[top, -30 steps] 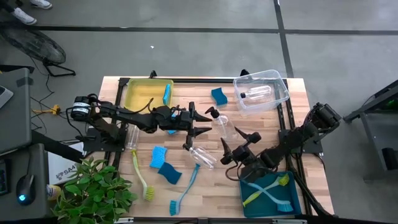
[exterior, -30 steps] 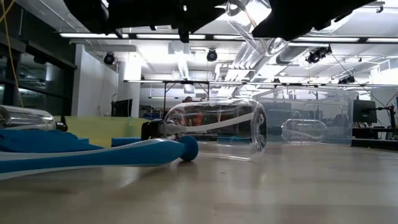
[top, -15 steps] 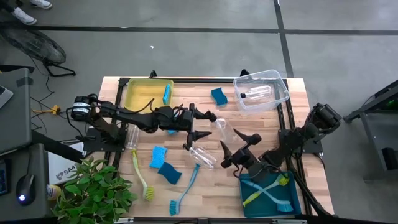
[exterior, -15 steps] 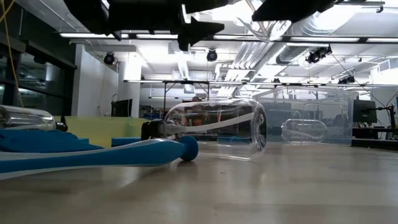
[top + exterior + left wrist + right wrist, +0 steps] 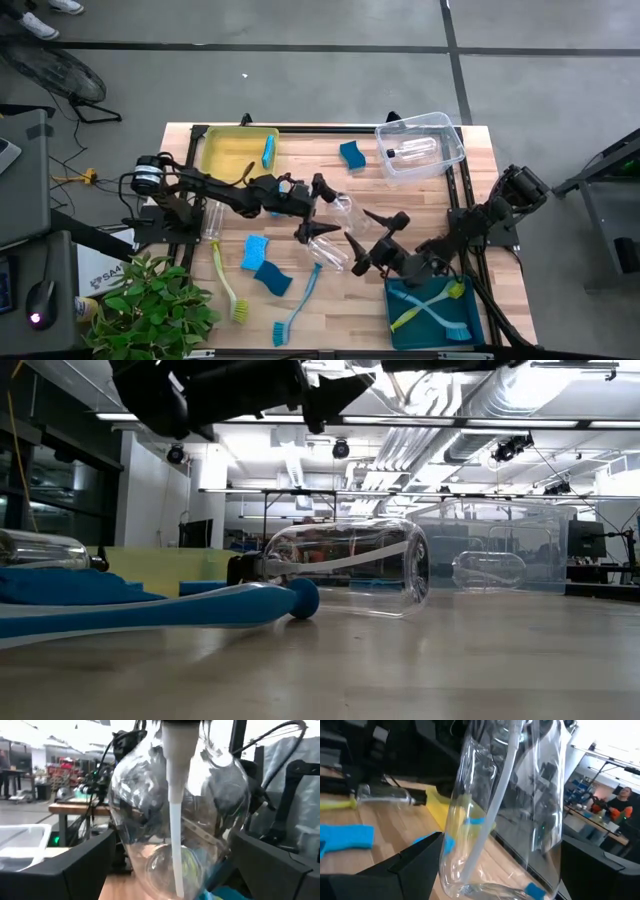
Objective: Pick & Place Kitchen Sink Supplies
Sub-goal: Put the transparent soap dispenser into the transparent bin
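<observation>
**Left gripper (image 5: 327, 207) open around a bottle**

Spread wide apart, mid-frame over the wooden table (image 5: 340, 312). At upper right, a clear bin (image 5: 461, 141). Between the tips, seemingly off the table, the clear bottle (image 5: 343, 206). Just lower right, the right gripper (image 5: 368, 240); cannot tell if gripping. Probably a hand-over. Next: hold firmly, then carry to the bin.

A clear plastic bottle (image 5: 350, 567) lies on its side on the wooden table (image 5: 400, 670). Left of it rests a blue brush handle (image 5: 150, 607), with a blue sponge (image 5: 60, 587) behind. Farther right stands a clear bin (image 5: 500, 550). Dark robot arms (image 5: 220, 390) hang overhead.
</observation>
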### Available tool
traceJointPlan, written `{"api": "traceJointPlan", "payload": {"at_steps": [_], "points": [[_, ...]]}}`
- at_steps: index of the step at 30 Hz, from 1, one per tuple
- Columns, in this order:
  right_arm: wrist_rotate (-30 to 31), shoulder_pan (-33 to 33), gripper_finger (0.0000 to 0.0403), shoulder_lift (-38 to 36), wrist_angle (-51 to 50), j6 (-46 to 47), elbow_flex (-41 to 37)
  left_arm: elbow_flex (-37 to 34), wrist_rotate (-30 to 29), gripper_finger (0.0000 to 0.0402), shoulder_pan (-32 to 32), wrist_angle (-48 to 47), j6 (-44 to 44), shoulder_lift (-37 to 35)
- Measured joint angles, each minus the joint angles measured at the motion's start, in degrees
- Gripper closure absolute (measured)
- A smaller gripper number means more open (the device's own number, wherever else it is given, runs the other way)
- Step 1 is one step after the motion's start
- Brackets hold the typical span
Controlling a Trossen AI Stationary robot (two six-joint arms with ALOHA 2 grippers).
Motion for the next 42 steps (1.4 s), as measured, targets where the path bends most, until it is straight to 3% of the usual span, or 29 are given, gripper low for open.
{"api": "traceJointPlan", "payload": {"at_steps": [7, 18, 28, 37, 42], "points": [[-8.19, -0.97, 0.0062, -0.04, 10.78, -6.74, 0.0, 2.37, 6.09, 0.0016, -0.04, 4.42, -0.22, 0.82], [-19.91, -4.07, 0.0062, -0.02, 14.94, -7.62, 0.0, 5.85, 14.03, 0.0016, 0.0, 4.48, -1.72, 0.82], [-20.46, -4.04, 0.0062, -0.02, 17.02, -9.88, 0.0, 5.87, 14.48, 0.0018, -0.02, 4.71, -2.69, 0.82], [-20.79, -4.39, 0.0063, -0.02, 17.08, -9.73, 0.0, 5.87, 14.74, 0.0086, 0.0, 5.21, -3.04, 0.82], [-20.81, -4.46, 0.0063, -0.02, 17.06, -9.54, 0.0, 5.87, 14.87, 0.0098, -0.02, 5.28, -3.15, 0.82]]}}
